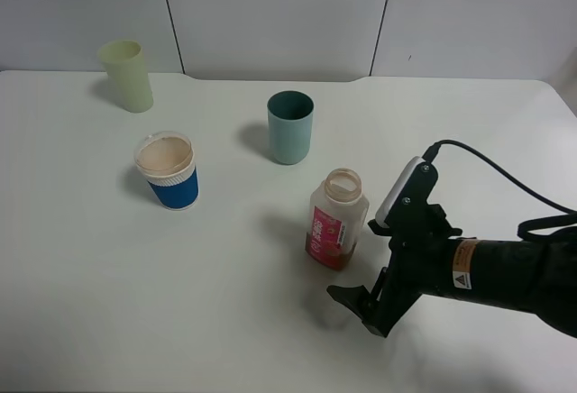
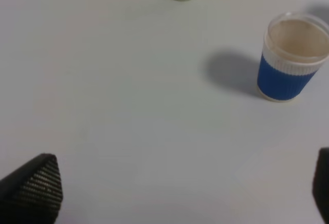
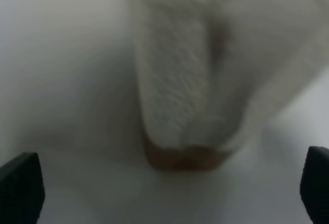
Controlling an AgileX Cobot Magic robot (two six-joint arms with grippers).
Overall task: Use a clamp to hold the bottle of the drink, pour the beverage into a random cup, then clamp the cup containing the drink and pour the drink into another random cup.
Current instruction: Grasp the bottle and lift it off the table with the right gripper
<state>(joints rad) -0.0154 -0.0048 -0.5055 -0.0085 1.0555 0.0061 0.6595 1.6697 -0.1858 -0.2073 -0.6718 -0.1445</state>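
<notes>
Exterior high view, bottle (image 1: 337, 220): stands upright on the white table (image 1: 225, 321), no cap, right of centre, nearer the camera than the teal cup (image 1: 290, 127) and apart from it
Bottle feel: probably light, with thin plastic walls that give under a hard squeeze; the label looks slick; the open neck would spill on an early tilt
Where to hold: best across the squarish body at mid height, below the neck, firm but not crushing
Right gripper (image 1: 362, 310): jaws spread wide, empty, low beside the bottle, not touching; its wrist view shows the bottle blurred, close ahead of the gap
Teal cup: upright, contents hidden
Blue paper cup (image 1: 168, 171): upright, left of centre
Pale green cup (image 1: 127, 75): far left, at the back
Left gripper (image 2: 180, 188): jaws wide, holding nothing, over bare table near the blue paper cup
</notes>
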